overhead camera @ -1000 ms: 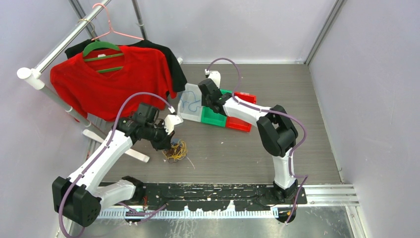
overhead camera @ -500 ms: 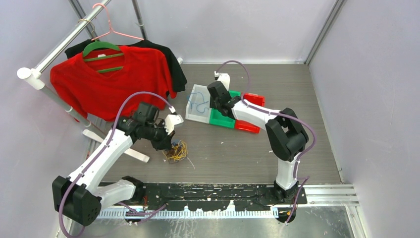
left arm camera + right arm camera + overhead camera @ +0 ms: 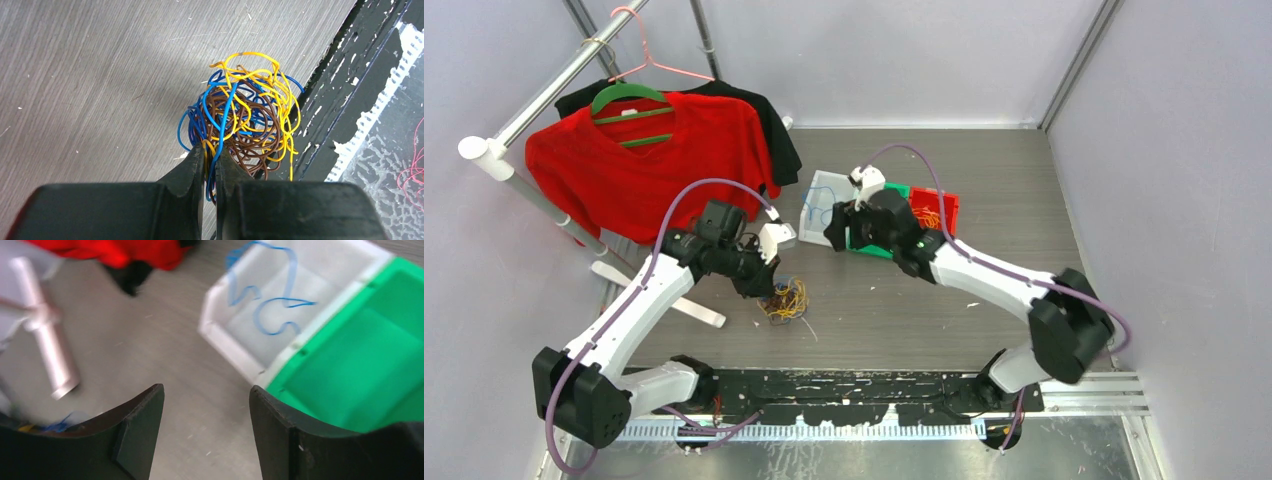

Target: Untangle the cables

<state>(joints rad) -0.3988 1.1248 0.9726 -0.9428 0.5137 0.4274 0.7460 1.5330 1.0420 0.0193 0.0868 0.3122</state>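
A fist-sized clump of blue, yellow and brown cables [image 3: 784, 300] hangs from my left gripper over the grey table near the front; it fills only the middle of the left wrist view [image 3: 245, 120]. My left gripper [image 3: 769, 290] [image 3: 210, 155] is shut on a few strands at the clump's near edge. A single blue cable [image 3: 262, 295] lies in the white bin [image 3: 819, 200] [image 3: 310, 270]. Yellow strands [image 3: 927, 215] lie in the red bin. My right gripper [image 3: 836, 235] [image 3: 206, 400] is open and empty, over the bare table just in front of the white and green bins.
White, green [image 3: 861, 238] [image 3: 370, 355] and red [image 3: 939, 205] bins stand side by side mid-table. A red T-shirt [image 3: 639, 160] over a black one hangs on a rack at the left, whose metal tube [image 3: 47, 335] shows in the right wrist view. A black strip [image 3: 350, 100] edges the table's front.
My right arm has swung back from over the bins toward the front and left, its gripper now off the bins over the table. The left gripper stays on the clump.
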